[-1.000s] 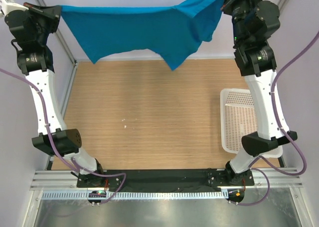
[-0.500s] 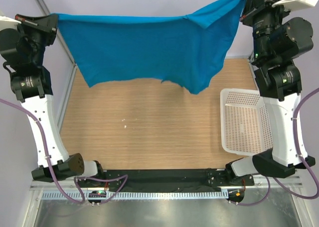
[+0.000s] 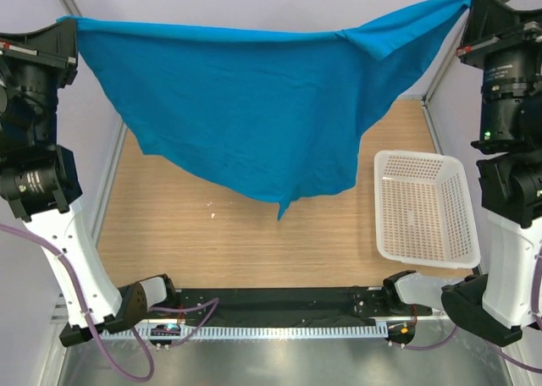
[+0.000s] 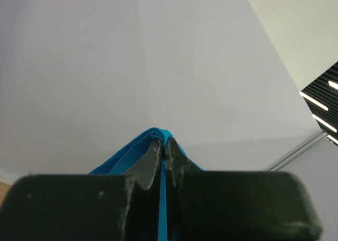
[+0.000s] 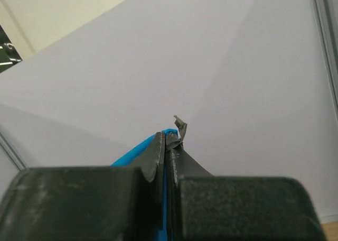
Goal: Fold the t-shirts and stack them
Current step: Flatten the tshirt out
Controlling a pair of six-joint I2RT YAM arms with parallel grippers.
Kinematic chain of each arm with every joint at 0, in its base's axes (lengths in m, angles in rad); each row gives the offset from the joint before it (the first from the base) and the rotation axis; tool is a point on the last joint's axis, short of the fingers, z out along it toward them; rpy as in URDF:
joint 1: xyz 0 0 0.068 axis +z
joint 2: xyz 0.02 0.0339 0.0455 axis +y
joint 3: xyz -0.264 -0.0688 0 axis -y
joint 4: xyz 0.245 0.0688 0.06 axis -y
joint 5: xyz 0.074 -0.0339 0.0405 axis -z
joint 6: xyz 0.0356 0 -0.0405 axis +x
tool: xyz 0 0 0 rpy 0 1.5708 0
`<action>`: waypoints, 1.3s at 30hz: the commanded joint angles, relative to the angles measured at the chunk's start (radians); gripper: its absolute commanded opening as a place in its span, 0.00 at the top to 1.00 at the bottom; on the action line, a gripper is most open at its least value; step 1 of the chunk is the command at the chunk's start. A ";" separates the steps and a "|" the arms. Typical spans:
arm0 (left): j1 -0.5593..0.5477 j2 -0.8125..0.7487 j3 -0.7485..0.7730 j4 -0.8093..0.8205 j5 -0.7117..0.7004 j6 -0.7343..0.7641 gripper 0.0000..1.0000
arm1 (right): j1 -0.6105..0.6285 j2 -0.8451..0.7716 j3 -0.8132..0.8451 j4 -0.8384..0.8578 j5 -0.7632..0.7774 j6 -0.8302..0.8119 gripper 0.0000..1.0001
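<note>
High above the table [image 3: 190,229], you have the t-shirt [image 3: 246,115] hanging spread between left gripper [image 4: 164,146] and right gripper [image 5: 166,139], each pinching a top corner; cloth looks light and limp, so hold edges.

Pale grey walls [image 3: 254,5] enclose a wooden tabletop [image 3: 195,234]; ceiling light strips [image 4: 315,101] glow beyond

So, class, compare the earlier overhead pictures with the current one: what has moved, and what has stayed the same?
The left claw and right claw have risen toward the camera and spread apart, stretching the blue t-shirt wider; its hem hangs farther over the table. The white basket, earlier half hidden, now shows whole. Unchanged: both claws shut on the shirt; basket in place.
</note>
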 commanded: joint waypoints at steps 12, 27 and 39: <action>0.014 -0.195 -0.095 0.008 -0.033 0.024 1.00 | -0.008 -0.202 -0.109 0.052 -0.021 -0.027 0.99; 0.013 -0.316 -0.035 -0.026 -0.064 0.075 1.00 | -0.010 -0.329 -0.149 0.075 -0.120 0.017 0.99; 0.005 -0.416 -0.210 -0.060 -0.098 0.101 1.00 | -0.007 -0.383 -0.327 0.130 -0.131 0.091 0.99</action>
